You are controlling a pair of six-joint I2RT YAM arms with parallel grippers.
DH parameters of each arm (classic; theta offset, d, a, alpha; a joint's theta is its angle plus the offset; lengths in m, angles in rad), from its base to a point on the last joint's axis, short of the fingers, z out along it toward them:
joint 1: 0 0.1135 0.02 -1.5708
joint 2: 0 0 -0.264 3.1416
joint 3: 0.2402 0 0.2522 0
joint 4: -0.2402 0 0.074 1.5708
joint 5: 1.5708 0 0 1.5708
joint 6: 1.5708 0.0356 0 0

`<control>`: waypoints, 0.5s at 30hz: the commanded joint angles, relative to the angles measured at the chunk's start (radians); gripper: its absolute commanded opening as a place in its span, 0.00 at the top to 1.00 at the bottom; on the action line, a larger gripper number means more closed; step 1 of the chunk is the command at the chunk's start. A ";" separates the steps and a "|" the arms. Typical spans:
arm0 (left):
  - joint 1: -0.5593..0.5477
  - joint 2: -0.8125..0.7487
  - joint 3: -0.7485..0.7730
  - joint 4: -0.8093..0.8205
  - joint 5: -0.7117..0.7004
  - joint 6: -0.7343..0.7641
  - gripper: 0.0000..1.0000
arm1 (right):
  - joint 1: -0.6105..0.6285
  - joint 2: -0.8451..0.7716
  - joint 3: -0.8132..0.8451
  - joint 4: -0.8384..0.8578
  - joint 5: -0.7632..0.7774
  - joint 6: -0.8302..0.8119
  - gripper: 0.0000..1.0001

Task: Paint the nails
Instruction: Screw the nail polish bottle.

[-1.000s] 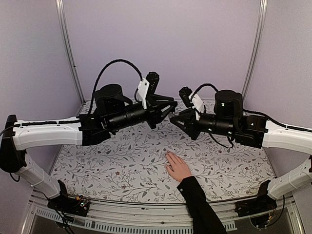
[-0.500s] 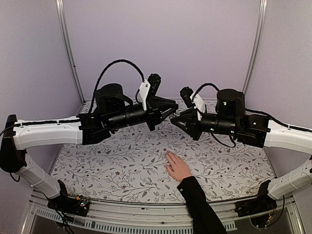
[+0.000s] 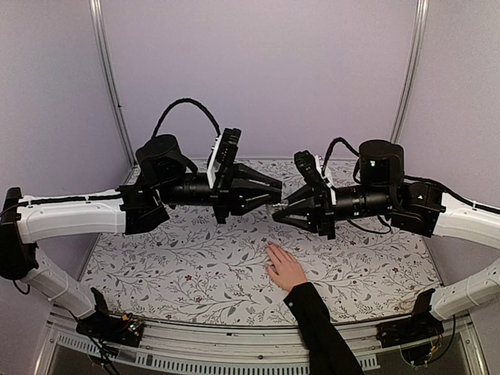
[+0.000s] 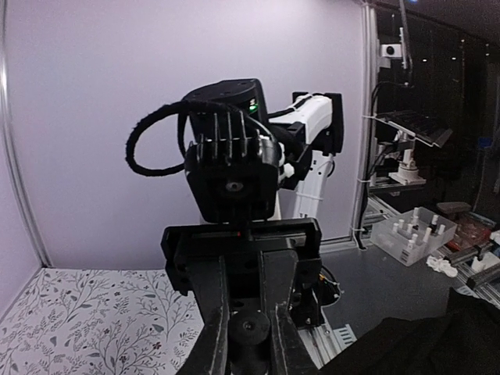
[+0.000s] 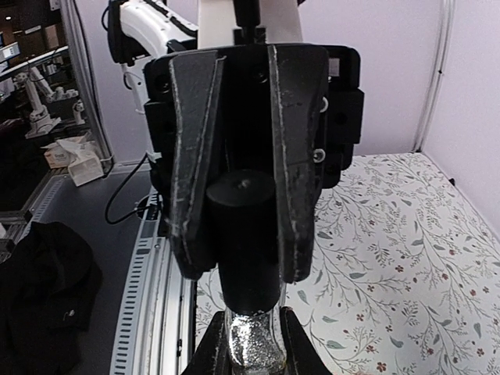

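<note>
A small bottle of glittery polish (image 5: 254, 350) with a black cap (image 5: 246, 234) hangs in the air between my two grippers, above the middle of the table. My right gripper (image 5: 254, 344) is shut on the glass body. My left gripper (image 4: 248, 344) is shut on the cap (image 4: 248, 334). In the top view the left gripper (image 3: 273, 196) and right gripper (image 3: 283, 206) meet tip to tip. Below them a light-skinned hand (image 3: 285, 268) with a black sleeve (image 3: 316, 324) lies flat on the cloth. Its nails are too small to make out.
A floral cloth (image 3: 180, 258) covers the table. Metal posts (image 3: 109, 86) stand at the back corners before lilac walls. A rail (image 3: 234, 340) runs along the near edge. Both arms stretch high across the table's back half.
My left gripper has swung round and shut its jaws on the bottle's cap. The right gripper has come closer to the near edge with the bottle. The hand has not moved.
</note>
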 commanded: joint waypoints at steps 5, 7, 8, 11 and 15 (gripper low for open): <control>0.035 0.079 -0.008 -0.099 0.309 0.025 0.99 | 0.012 -0.067 0.097 0.084 -0.429 -0.087 1.00; 0.035 0.099 0.008 -0.110 0.364 0.025 0.99 | 0.012 -0.051 0.121 0.057 -0.480 -0.102 1.00; 0.036 0.111 0.014 -0.113 0.389 0.026 0.99 | 0.012 -0.045 0.126 0.045 -0.500 -0.108 1.00; 0.035 0.134 0.022 -0.113 0.439 0.026 0.99 | 0.012 -0.031 0.137 0.044 -0.542 -0.112 1.00; 0.037 0.153 0.031 -0.114 0.461 0.029 0.97 | 0.013 -0.019 0.156 0.030 -0.572 -0.110 1.00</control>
